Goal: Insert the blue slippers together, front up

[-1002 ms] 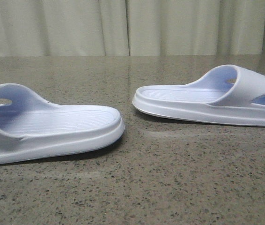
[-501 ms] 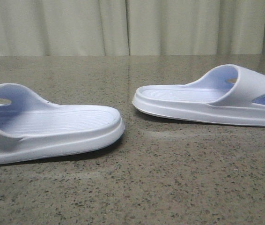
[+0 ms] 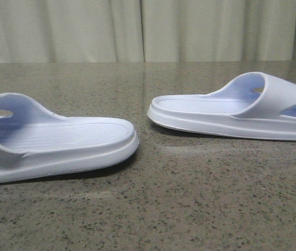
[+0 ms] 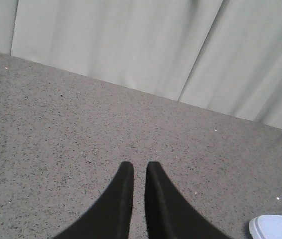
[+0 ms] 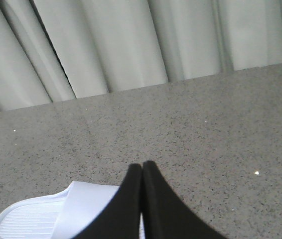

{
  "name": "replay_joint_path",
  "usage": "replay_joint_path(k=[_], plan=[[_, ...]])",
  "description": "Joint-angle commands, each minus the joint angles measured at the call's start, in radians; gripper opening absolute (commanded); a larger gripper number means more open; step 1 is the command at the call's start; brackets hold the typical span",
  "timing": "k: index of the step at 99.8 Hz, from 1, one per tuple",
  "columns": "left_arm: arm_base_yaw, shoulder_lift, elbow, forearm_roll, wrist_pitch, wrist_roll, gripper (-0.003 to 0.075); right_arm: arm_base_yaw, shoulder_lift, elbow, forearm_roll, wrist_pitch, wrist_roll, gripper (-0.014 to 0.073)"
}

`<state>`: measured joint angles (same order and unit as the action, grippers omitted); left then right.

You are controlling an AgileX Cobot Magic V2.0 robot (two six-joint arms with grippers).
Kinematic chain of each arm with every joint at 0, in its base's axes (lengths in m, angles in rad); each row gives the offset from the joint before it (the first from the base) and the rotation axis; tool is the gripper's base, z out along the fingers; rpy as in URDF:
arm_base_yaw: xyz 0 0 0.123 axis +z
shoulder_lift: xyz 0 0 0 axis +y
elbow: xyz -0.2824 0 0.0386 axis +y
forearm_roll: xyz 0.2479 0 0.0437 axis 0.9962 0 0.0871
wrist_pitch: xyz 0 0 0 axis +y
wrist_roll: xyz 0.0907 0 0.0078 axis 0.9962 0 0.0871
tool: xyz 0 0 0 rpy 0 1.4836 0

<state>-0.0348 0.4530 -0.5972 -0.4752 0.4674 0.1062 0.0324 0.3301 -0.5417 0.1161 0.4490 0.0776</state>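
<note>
Two pale blue-white slippers lie flat on the speckled table, soles down, apart from each other. The left slipper (image 3: 59,138) has its strap at the far left; its rounded end (image 4: 278,228) just shows in the left wrist view. The right slipper (image 3: 231,112) has its strap at the right, and its ribbed footbed (image 5: 56,211) shows in the right wrist view. No gripper shows in the front view. My left gripper (image 4: 140,167) is empty above bare table, jaws a narrow gap apart. My right gripper (image 5: 142,165) is shut and empty, over the right slipper's edge.
The grey-brown speckled table (image 3: 190,204) runs back to a pale pleated curtain (image 3: 148,29) behind its far edge. A gap of bare table separates the two slippers.
</note>
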Motion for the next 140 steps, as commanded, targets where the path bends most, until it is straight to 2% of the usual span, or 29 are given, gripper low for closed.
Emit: replay_joint_path(k=[1,15,22,33,48,55,62,76,89,109,125,140], plan=[[-0.005,0.047,-0.048,-0.028,-0.032,-0.009,0.0016,-0.003,0.06,-0.061,0.013,-0.031,0.001,-0.0102],[-0.005,0.075,-0.048,-0.034,0.003,-0.009,0.0019,-0.003,0.097,-0.059,0.029,0.008,0.001,-0.0096],[-0.005,0.077,-0.048,-0.039,0.015,-0.009,0.0054,-0.001,0.104,-0.059,0.048,0.012,0.001,-0.0078],[-0.005,0.077,-0.048,-0.058,0.026,-0.009,0.0214,0.001,0.106,-0.059,0.061,0.007,0.001,0.0011],[-0.005,0.077,-0.048,-0.06,0.036,-0.009,0.0491,0.001,0.106,-0.059,0.074,0.0,0.001,0.0211],[-0.005,0.077,-0.048,-0.06,0.046,-0.009,0.0554,0.001,0.106,-0.059,0.095,0.0,0.001,0.0299],[-0.005,0.079,-0.048,-0.06,0.07,-0.009,0.0559,0.001,0.106,-0.059,0.097,0.0,0.001,0.0346],[-0.005,0.079,-0.035,-0.058,0.095,-0.027,0.0559,0.001,0.106,-0.059,0.097,0.0,0.001,0.0351],[-0.005,0.079,-0.006,-0.019,0.105,-0.195,0.0559,0.001,0.106,-0.059,0.097,0.0,0.001,0.0351],[-0.005,0.079,0.063,0.157,0.13,-0.456,0.0559,0.001,0.106,-0.059,0.097,0.0,0.001,0.0351],[-0.005,0.079,0.102,0.156,0.134,-0.486,0.0559,0.001,0.106,-0.059,0.097,0.0,0.001,0.0351],[-0.005,0.079,0.136,0.156,0.134,-0.58,0.0559,0.001,0.106,-0.059,0.097,0.0,0.001,0.0351]])
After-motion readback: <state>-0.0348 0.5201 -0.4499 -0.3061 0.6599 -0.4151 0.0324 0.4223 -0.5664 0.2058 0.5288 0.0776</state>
